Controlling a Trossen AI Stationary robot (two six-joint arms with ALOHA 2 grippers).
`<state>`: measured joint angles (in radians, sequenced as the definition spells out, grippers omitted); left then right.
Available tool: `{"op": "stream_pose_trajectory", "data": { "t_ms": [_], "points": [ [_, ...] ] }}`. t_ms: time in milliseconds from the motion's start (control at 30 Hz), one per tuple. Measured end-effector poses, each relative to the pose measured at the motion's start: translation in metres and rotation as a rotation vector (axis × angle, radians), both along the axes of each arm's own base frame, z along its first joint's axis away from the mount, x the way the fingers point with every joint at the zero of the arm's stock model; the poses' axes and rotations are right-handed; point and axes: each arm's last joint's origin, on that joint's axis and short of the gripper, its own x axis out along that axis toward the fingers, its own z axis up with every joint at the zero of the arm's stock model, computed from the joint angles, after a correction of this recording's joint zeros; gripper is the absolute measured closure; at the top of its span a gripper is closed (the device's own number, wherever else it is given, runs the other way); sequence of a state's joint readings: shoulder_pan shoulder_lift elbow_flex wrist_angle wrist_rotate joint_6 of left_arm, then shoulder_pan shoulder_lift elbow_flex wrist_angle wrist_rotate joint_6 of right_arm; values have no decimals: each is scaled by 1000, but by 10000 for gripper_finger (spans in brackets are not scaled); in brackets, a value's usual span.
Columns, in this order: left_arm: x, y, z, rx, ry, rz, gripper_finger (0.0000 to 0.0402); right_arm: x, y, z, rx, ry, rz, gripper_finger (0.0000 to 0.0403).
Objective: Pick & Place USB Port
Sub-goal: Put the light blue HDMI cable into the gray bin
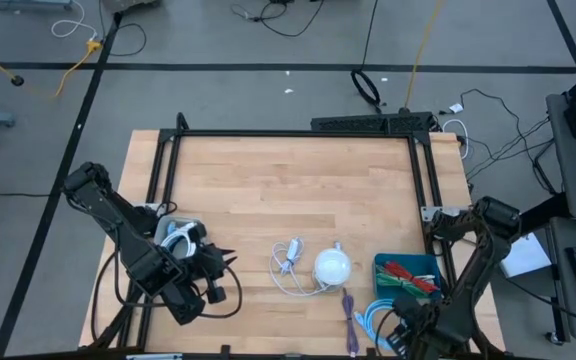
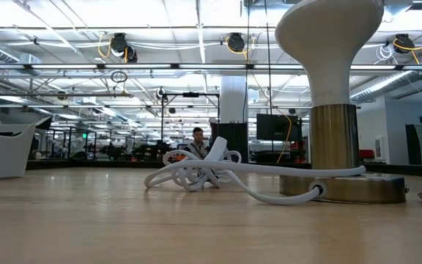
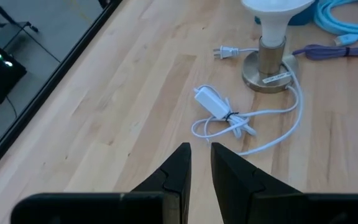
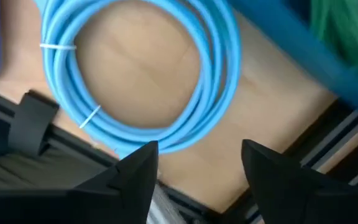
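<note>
The right hand [image 4: 197,165] hung over the near right corner of the desk [image 1: 288,190], its two fingers spread wide with nothing between them. Just beyond its fingertips lay the coiled blue cable [image 4: 135,74], flat on the wood and bound with small white ties. The coil sat close to the desk's near edge, where a dark metal rail [image 4: 36,130] ran just beside it. A blue bin [image 1: 405,272] holding red and green cables stood just beside the coil on its far side. A purple cable [image 1: 349,318] lay just beside the coil towards the middle of the desk, so the coil was hemmed in on three sides.

The left hand [image 3: 199,163] waited above the near left part of the desk, its fingers drawn nearly together around a thin gap and holding nothing. Ahead of it lay a white lamp [image 1: 331,266] with a round shade and a brass base. The lamp's white cord [image 1: 290,268], with its small adapter, was bundled loosely beside the base.

The far half of the desk lay bare, giving plenty of open room. A dark frame [image 1: 298,133] bounded the left, far and right edges. In the low view a person [image 2: 197,137] was visible far off in the room.
</note>
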<state>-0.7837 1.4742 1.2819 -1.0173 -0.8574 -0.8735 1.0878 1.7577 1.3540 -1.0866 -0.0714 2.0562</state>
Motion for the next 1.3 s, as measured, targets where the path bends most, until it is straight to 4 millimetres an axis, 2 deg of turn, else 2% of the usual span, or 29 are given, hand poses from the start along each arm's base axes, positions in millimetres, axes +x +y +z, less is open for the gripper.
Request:
{"op": "stream_pose_trajectory", "data": {
  "t_ms": [167, 333, 500, 600, 867, 1200, 1300],
  "points": [
    [3, -4, 2, -6, -8, -44, 334, 1, 1, -18, 40, -41, -58, 153],
    [3, -4, 2, -6, -5, -51, 334, 0, -2, -56, 149, -122, -82, 141],
    [2, -5, 2, -8, -6, -54, 334, -5, -13, -82, 215, -155, -84, 142],
    [2, -5, 2, -8, -6, -54, 334, -10, -17, -88, 182, -156, -74, 155],
    [3, -6, 2, -17, -16, -55, 334, -16, -21, -92, 131, -140, -62, 238],
    [2, -8, 2, -35, 8, -85, 334, -15, -19, -113, 79, -104, -37, 381],
    [3, -8, 2, -36, 4, -85, 334, -14, -18, -112, 90, -116, -32, 389]
  ]
}}
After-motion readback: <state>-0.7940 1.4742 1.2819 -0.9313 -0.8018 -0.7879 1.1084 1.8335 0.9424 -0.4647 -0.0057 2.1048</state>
